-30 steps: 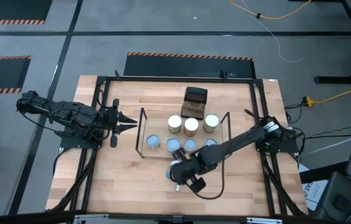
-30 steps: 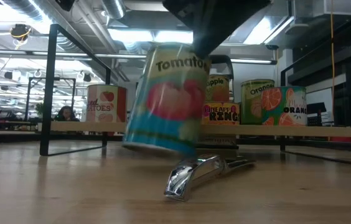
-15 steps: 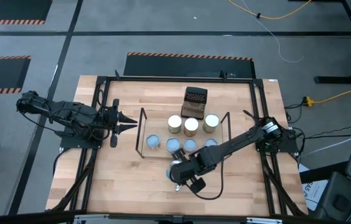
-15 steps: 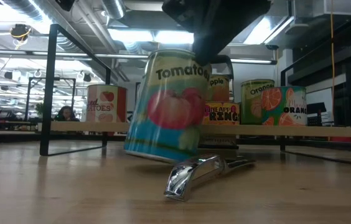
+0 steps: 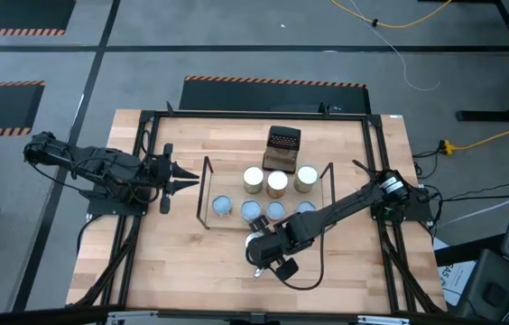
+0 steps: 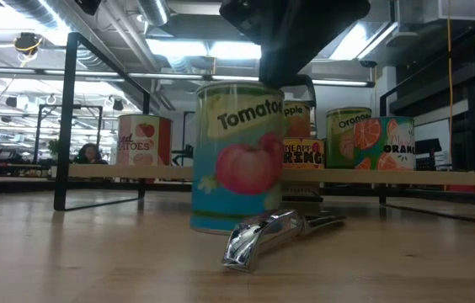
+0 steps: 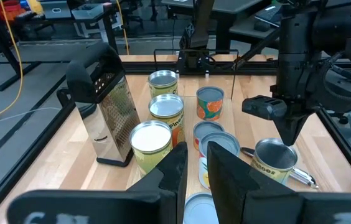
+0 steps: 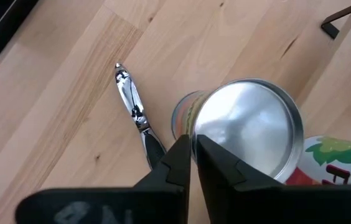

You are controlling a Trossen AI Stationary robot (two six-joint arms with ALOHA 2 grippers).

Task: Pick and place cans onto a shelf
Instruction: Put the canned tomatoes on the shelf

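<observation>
We see our right tool (image 6: pixel 273 74) just above the tomato can (image 6: pixel 237 157); its fingers sit almost together, holding nothing we can tell. That can stands upright on the desk (image 6: pixel 94 252), in front of the shelf (image 6: pixel 389 178), beside a shiny opener (image 6: pixel 258 236). Our left tool (image 5: pixel 185 177) waits left of the shelf, fingers a little apart, empty.

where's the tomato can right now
The tomato can stands upright on the table in front of the shelf, beside a shiny metal utensil, directly under the right tool.
</observation>
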